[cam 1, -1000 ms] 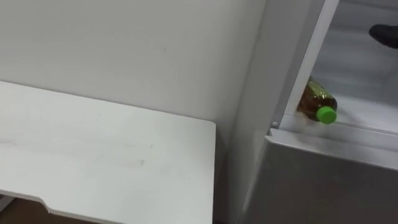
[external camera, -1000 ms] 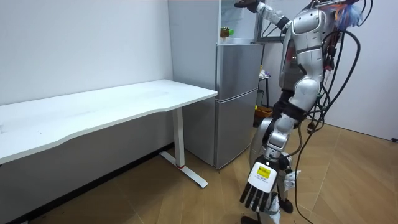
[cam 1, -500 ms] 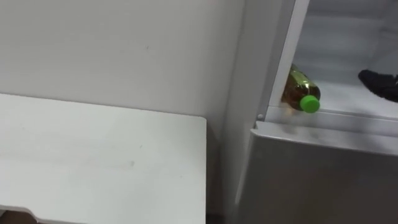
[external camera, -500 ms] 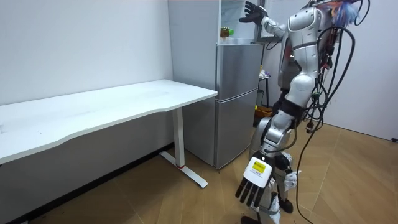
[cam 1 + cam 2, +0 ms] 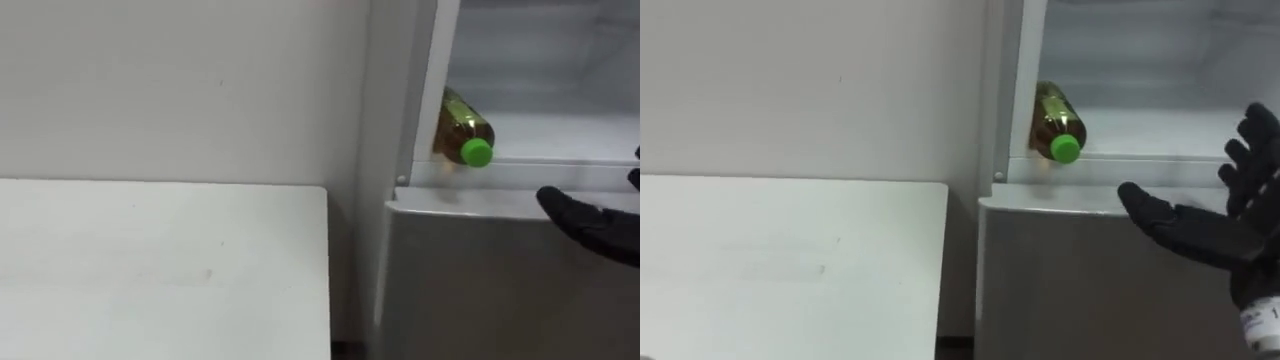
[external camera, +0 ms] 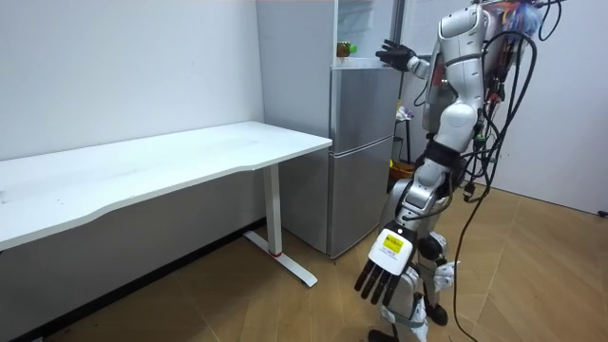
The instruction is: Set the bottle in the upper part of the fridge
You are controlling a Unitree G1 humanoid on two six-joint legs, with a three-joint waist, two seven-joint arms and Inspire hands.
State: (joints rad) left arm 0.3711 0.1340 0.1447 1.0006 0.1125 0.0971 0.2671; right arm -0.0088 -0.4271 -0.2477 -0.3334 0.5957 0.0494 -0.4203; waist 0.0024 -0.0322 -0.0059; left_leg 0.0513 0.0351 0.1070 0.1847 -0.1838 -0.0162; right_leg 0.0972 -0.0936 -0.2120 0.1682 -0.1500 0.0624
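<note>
An amber bottle (image 5: pixel 462 128) with a green cap lies on its side at the left front of the upper fridge shelf (image 5: pixel 565 140), cap pointing outward. Nothing touches it. My right hand (image 5: pixel 1198 236) hovers open, fingers spread, in front of the lower door's top edge, to the right of and below the bottle (image 5: pixel 1058 125). In the room view I stand facing the fridge (image 6: pixel 361 152) with the right hand (image 6: pixel 396 55) raised near the bottle (image 6: pixel 345 47). My left hand (image 6: pixel 384 276) hangs low at my side, fingers straight.
The grey lower fridge door (image 5: pixel 500 285) is closed below the open compartment. A white desk (image 5: pixel 150 265) stands against the wall left of the fridge, with a narrow gap between them. Wooden floor lies behind me in the room view.
My right hand has drawn back out of the upper compartment and dropped to the level of the lower door's top. The bottle stays lying on the shelf. The head camera shifted.
</note>
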